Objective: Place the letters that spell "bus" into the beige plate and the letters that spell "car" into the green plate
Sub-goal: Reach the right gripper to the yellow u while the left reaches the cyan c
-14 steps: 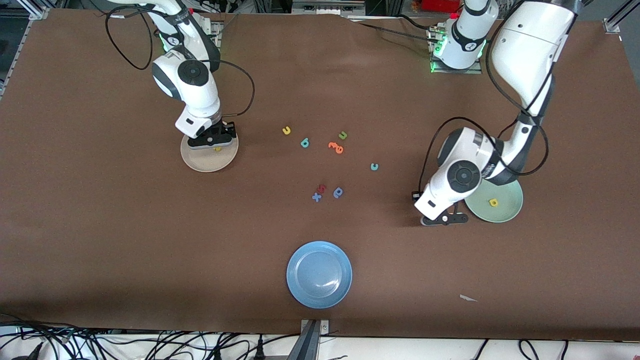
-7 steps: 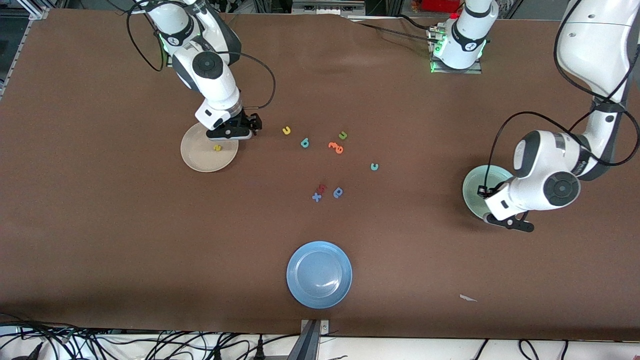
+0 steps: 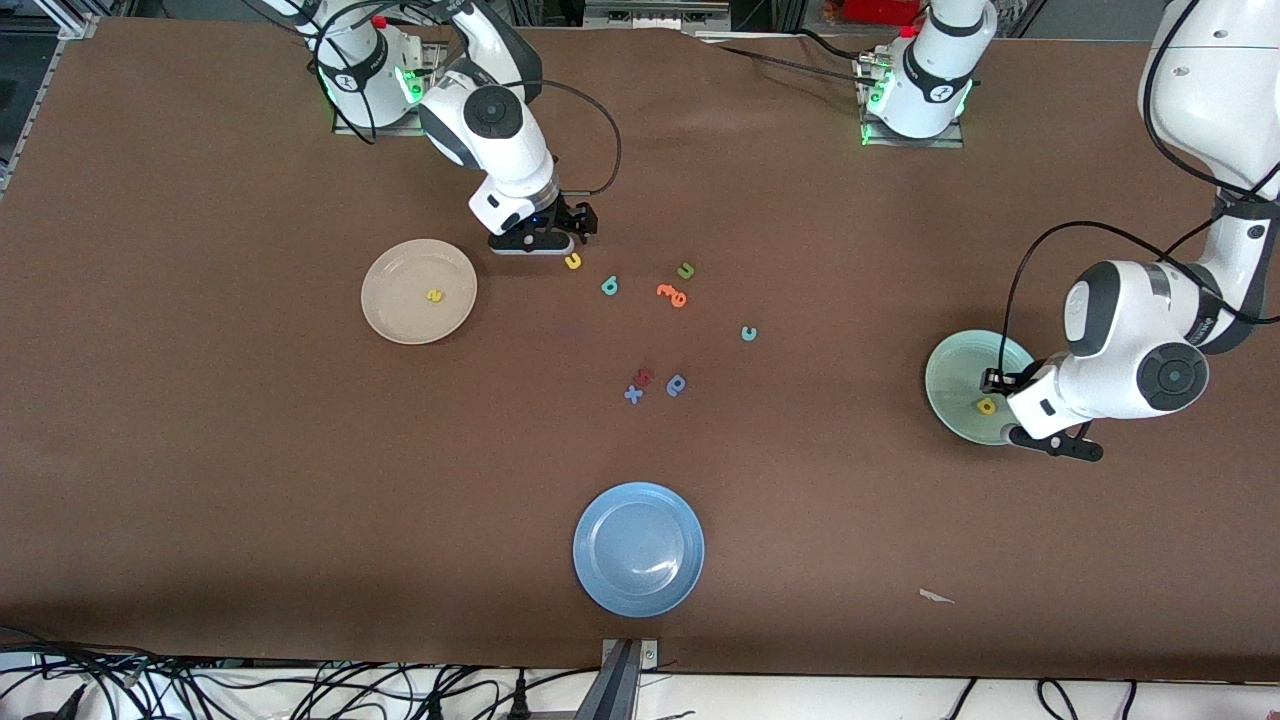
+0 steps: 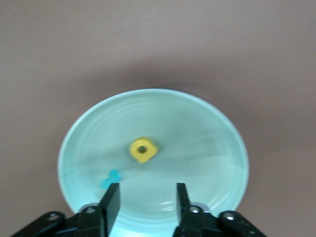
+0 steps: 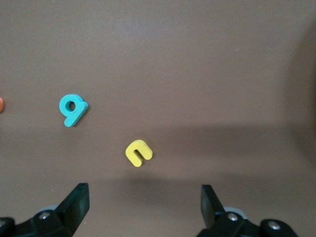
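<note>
Right gripper [image 3: 541,243]: your jaws stand wide and empty, poised just beside the yellow "u" [image 3: 573,261], likely your next pick. Teal "b" [image 3: 610,287] sits just past it.

Left gripper [image 3: 1047,428]: part-open, empty, over the green plate [image 3: 950,362], which holds the yellow "a" [image 3: 987,405] and thin teal "r" [image 4: 110,178].

Beige plate [image 3: 395,300]: holds the yellow "s" [image 3: 434,296].

Teal "c" [image 3: 749,334]: on the table, unsorted.

- We read this as a robotics lab: two arm bases [image 3: 915,95] bolted to a brown table [image 3: 200,450].
- Loose cables [image 3: 300,690] crowd that table's near edge.
- Aluminium framing [image 3: 75,20] stands at its corner.
</note>
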`<state>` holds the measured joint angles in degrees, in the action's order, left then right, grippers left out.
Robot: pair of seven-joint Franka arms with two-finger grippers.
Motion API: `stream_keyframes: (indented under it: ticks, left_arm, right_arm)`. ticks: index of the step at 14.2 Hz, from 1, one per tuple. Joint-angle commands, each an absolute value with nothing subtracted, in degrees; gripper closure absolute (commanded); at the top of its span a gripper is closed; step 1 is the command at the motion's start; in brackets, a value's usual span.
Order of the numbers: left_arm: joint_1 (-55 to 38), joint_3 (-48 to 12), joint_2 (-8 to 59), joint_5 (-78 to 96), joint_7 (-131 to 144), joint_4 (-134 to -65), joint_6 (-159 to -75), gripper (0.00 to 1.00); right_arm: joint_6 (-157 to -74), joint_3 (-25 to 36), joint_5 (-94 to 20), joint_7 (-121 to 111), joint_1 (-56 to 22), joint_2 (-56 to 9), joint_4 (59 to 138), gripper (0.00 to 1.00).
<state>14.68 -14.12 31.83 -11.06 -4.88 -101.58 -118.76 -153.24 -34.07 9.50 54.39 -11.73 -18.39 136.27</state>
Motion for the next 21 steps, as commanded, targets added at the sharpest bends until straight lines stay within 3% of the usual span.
stream_keyframes:
  ticks: [1, 6, 8, 11, 15, 21]
  left_arm:
    - [14.5, -19.1, 30.2, -10.5, 3.9, -103.2, -119.1, 0.00]
    - [14.2, -30.9, 29.6, -9.1, 26.3, -105.8, -120.7, 0.00]
    - [14.2, -35.0, 29.2, -9.8, 35.0, -110.5, -128.5, 0.00]
    - [10.1, -36.4, 29.0, -14.8, 47.1, -116.4, -137.7, 0.00]
    - [6.0, -36.6, 30.2, -24.4, 60.6, -117.5, -139.1, 0.00]
    - [1.3, -35.9, 34.2, -25.9, 64.3, -116.5, -139.4, 0.02]
  right_arm:
    - [-156.4, -31.8, 11.1, 54.9, -13.8, -22.1, 135.2, 0.00]
    - [-157.6, -29.7, 16.4, 55.0, -15.1, -24.4, 134.7, 0.01]
    - [-157.7, -27.9, 19.5, 55.1, -16.4, -25.6, 134.1, 0.02]
    - [-157.9, -27.2, 21.2, 57.4, -17.9, -27.2, 132.5, 0.06]
    - [-157.9, -25.7, 27.5, 65.2, -20.0, -29.8, 130.3, 0.10]
    - [-157.9, -25.0, 29.4, 65.4, -20.0, -29.6, 130.3, 0.40]
